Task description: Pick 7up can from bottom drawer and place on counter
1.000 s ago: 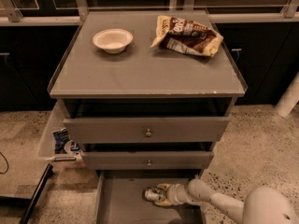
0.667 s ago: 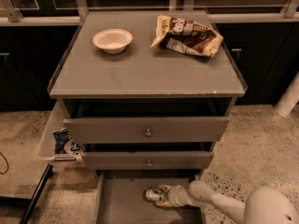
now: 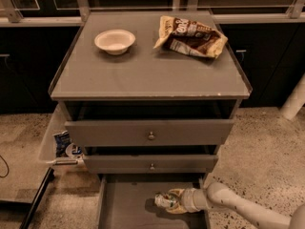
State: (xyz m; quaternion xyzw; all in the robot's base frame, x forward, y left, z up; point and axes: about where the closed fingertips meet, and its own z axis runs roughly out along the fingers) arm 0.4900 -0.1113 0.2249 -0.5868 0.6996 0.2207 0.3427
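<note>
The 7up can [image 3: 162, 200], small and silvery-white with green marks, is held on its side above the grey floor of the open bottom drawer [image 3: 126, 206]. My gripper [image 3: 170, 202] reaches in from the right inside the drawer, its fingers closed around the can. My pale arm [image 3: 238, 207] runs off to the lower right. The counter [image 3: 147, 70], the flat grey cabinet top, is above.
A white bowl [image 3: 115, 41] and a brown-and-yellow chip bag [image 3: 190, 36] sit on the counter's back half. Two knobbed drawers [image 3: 151, 135] stick out slightly above the bottom drawer. A side bin with packets [image 3: 64, 147] hangs at the cabinet's left.
</note>
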